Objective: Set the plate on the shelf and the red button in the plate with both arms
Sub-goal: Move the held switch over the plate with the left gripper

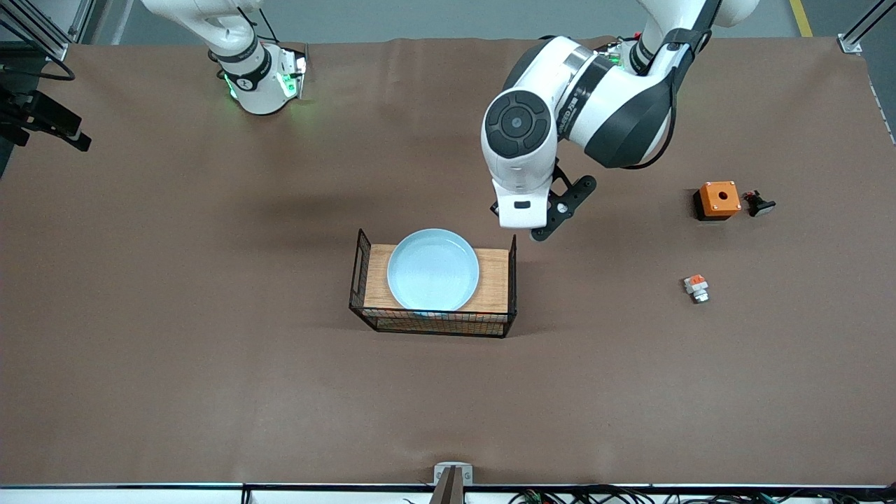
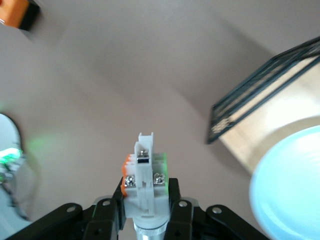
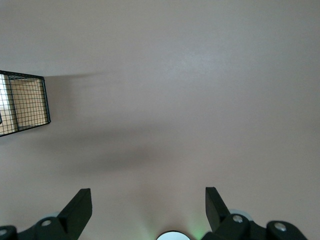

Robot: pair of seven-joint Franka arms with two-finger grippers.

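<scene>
**A:** ok so where are we at? We can see the plate [image 1: 433, 269] sitting flat in the wire basket [image 1: 505, 280], on the wooden board at its bottom. Pale blue, raised rim, takes up most of the basket's depth.

**B:** yep. And the left gripper [image 2: 145, 200] is up in the air over the bare table, just beside the basket end that faces the left arm. From the front we mostly see the arm's big white wrist, the fingers are tucked under it.

**A:** is it holding anything?

**B:** the left wrist view settles that. Its fingers [image 2: 175, 197] are clamped tight on the red button, a small white-grey switch part standing upright between them, with an orange-red bit on one side and a green bit on the other. Two little screws show on its face.

**A:** nice. From that gripper, the basket and plate are close by and lower down. The orange box [image 1: 718, 199] and the stubby white part with an orange top [image 1: 696, 287] lie well apart from it, toward the left arm's end of the table.

**B:** and the right gripper [image 3: 148, 207]?

**A:** waiting near its own base, fingers spread wide with nothing between them, only table under it and a basket corner off to the side.
</scene>
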